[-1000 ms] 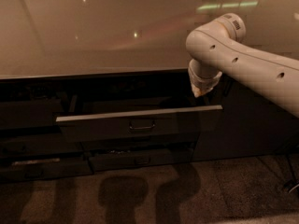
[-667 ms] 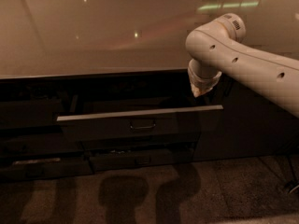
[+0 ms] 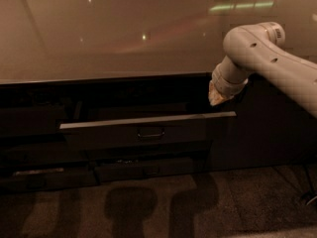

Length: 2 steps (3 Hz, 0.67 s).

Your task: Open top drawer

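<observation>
The top drawer (image 3: 114, 137) is a wide dark grey front with a small centred loop handle (image 3: 150, 132). It stands pulled out from the dark cabinet, its pale top edge (image 3: 147, 120) showing. My white arm (image 3: 270, 58) reaches in from the right. My gripper (image 3: 216, 97) hangs at the arm's end, just above the drawer's right end, apart from the handle. The box inside the drawer is in shadow.
A beige glossy countertop (image 3: 114, 33) lies above the cabinet. A shorter dark drawer front (image 3: 143, 170) sits below the top drawer. A dark cabinet panel (image 3: 262, 128) fills the right side. Speckled floor (image 3: 158, 207) with shadows lies in front.
The arm and gripper have moved slightly to the right. The drawer stands open as before.
</observation>
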Each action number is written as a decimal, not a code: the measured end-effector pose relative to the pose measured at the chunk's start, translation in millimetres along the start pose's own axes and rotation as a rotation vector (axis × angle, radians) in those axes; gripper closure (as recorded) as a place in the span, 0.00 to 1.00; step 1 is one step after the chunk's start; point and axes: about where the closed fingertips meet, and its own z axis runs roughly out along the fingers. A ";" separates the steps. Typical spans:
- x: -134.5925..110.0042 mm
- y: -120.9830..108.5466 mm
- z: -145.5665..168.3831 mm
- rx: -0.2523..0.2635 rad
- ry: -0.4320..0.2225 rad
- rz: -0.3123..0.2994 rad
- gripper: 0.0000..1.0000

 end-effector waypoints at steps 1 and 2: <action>-8.7 -3.6 16.8 -0.055 -0.108 -0.115 1.00; -7.6 -1.5 16.1 -0.061 -0.113 -0.171 1.00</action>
